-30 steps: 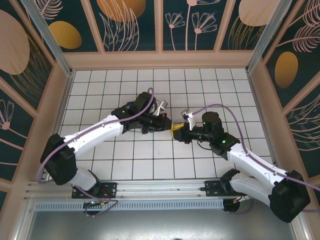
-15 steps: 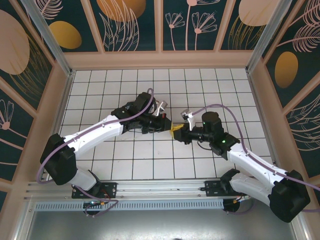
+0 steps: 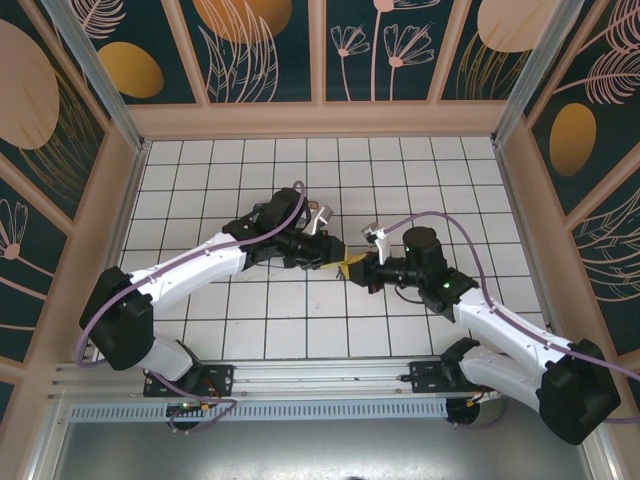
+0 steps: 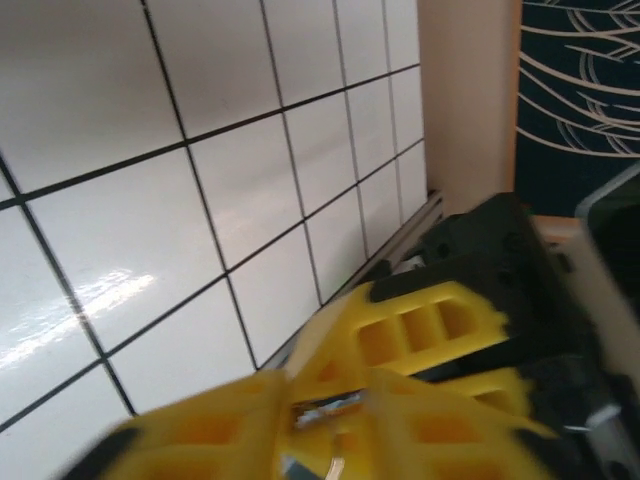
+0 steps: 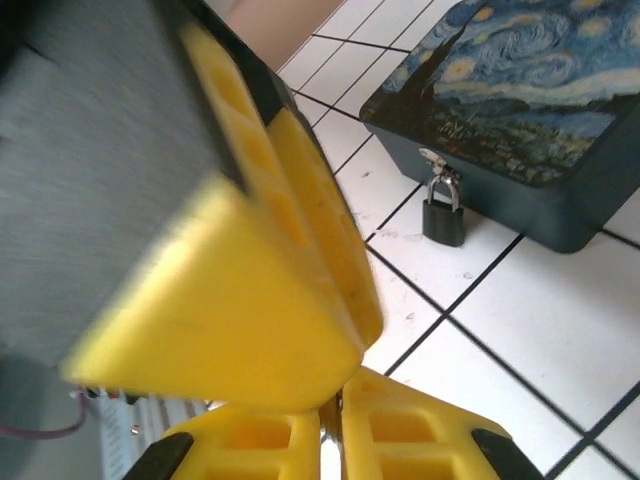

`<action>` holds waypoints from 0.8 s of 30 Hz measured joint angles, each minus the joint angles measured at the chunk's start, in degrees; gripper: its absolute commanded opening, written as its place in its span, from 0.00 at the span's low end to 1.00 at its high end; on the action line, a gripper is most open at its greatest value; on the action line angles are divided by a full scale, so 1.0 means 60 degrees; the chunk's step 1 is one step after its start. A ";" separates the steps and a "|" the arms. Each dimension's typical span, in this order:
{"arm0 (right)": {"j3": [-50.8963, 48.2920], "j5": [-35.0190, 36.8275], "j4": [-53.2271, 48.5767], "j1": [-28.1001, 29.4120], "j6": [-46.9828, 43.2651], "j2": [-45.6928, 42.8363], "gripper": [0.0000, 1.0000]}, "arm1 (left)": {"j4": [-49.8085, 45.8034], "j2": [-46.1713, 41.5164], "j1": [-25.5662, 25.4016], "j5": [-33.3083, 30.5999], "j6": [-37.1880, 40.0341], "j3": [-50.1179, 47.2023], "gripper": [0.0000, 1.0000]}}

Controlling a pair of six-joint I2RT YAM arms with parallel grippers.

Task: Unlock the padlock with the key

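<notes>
Both arms met tip to tip mid-surface (image 3: pixel 250 330), left arm (image 3: pixel 200 265) in from 8 o'clock, right arm (image 3: pixel 490 320) from 4. It read as a key hand-off, to put it in the arm facing the lock. The key (image 4: pixel 325 410) was a thin silvery sliver where the yellow tips crossed. Right jaws: nearly closed, pads (image 5: pixel 420 440) pinching the key's metal edge. Left jaws: tips at the same metal, but blur hid the gap, so couldn't tell gripping or free. The padlock (image 5: pixel 443 215) hung from the hasp of the swirl-painted box (image 5: pixel 520 100), body down on the tile, at 1 o'clock from the right jaws and apart from them. Shackle looked closed, so unlocking not started.
</notes>
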 measured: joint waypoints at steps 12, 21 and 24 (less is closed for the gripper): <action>-0.0583 0.0000 0.2251 -0.0550 0.4036 0.0262 0.00 | 0.2426 -0.0215 0.1690 -0.1180 -0.1417 -0.1104 0.55; -0.0637 0.1330 0.3595 -0.0951 0.7435 0.0637 0.00 | 0.5450 -0.0801 0.1373 -0.0900 -0.3213 -0.3202 0.41; -0.0641 0.1661 0.3974 -0.1002 0.8149 0.0699 0.00 | 0.6328 -0.0838 0.1060 -0.0820 -0.3716 -0.3439 0.38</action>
